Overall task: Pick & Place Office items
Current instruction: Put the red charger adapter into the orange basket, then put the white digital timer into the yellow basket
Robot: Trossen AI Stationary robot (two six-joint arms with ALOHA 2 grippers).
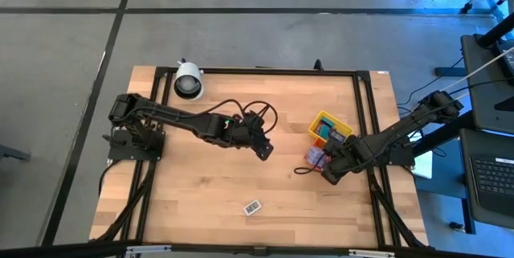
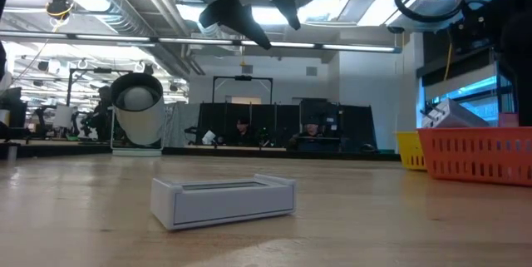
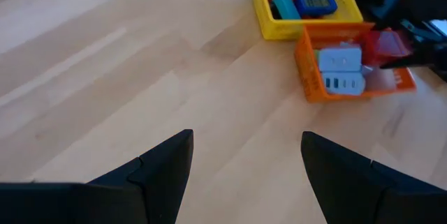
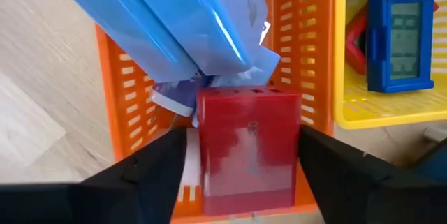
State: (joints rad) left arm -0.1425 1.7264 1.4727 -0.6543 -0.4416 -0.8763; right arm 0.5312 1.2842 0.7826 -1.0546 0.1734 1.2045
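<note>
Right gripper opening around a red block, right of centre in the high view, over the orange bin holding a blue block. Left gripper spread open and empty, mid-frame above bare counter. White block lower centre, alone.

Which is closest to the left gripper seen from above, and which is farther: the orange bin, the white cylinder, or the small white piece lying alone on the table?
Measured from the left gripper in the high view:
1. Orange bin, toward the right arm.
2. Small white piece, alone near the table's front edge; only slightly farther.
3. White cylinder, at the back edge.
</note>
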